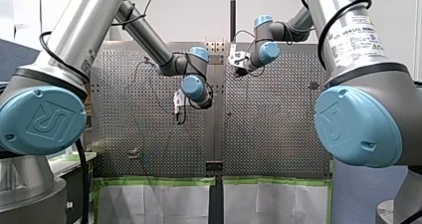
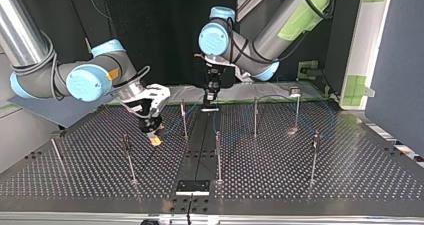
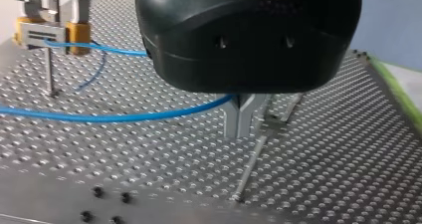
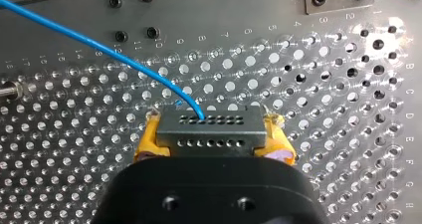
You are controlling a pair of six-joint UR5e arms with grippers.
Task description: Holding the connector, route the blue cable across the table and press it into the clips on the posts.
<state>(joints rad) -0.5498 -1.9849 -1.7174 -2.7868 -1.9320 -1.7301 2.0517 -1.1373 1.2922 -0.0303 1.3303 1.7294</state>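
Note:
My right gripper (image 4: pixel 211 120) is shut on a grey connector (image 4: pixel 210 134), its yellow pads on both ends. The blue cable (image 4: pixel 99 50) leaves the connector's top row and arcs away over the perforated table. My left gripper (image 3: pixel 241 127) has its metal fingers shut on the blue cable (image 3: pixel 99 117) just above the table, beside a thin post (image 3: pixel 251 164). In the top view my right gripper (image 2: pixel 152 134) hangs at the left of centre, and my left gripper (image 2: pixel 210 104) points down at the back middle.
Several thin upright posts stand across the table, among them one (image 2: pixel 184 119) between the grippers, one (image 2: pixel 218 155) nearer the front and one (image 2: pixel 128 157) at the left. A dark plate (image 2: pixel 192 186) sits at the front middle seam.

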